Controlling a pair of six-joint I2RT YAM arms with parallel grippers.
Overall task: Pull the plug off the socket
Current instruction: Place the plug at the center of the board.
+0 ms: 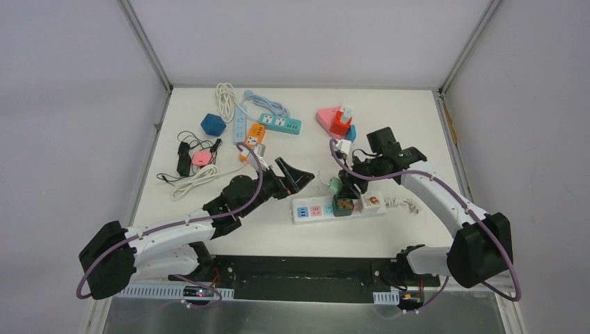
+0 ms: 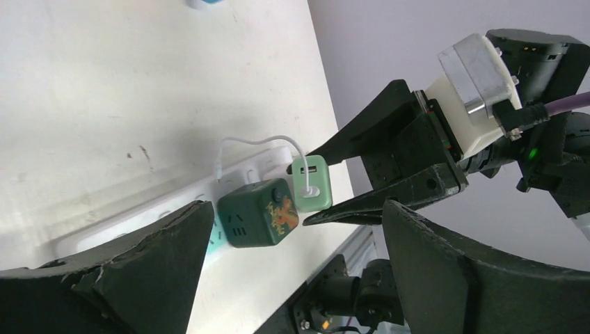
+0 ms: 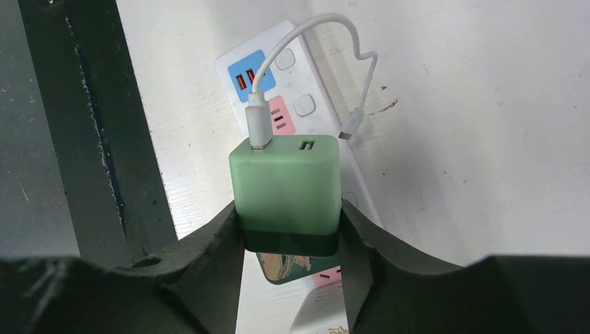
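My right gripper has its two fingers clamped on the flat sides of the pale green charger, low on its body. That plug is already free in the air. It sits just beside the dark green cube, over the white power strip.

To do this well I judge the grip should stay square so the smooth casing does not slide out. The white cable loops from the charger's top with its free end dangling over the strip. It could catch on the cube, so a slow lift seems wise.

My left gripper hangs behind the left end of the strip with its fingers spread wide and nothing between them.

The strip lies with a clear band of tabletop between it and the near edge, so I see some room toward me. Above is open, and bare tabletop lies beyond the strip. My two grippers are near each other, so I would avoid swinging sideways.
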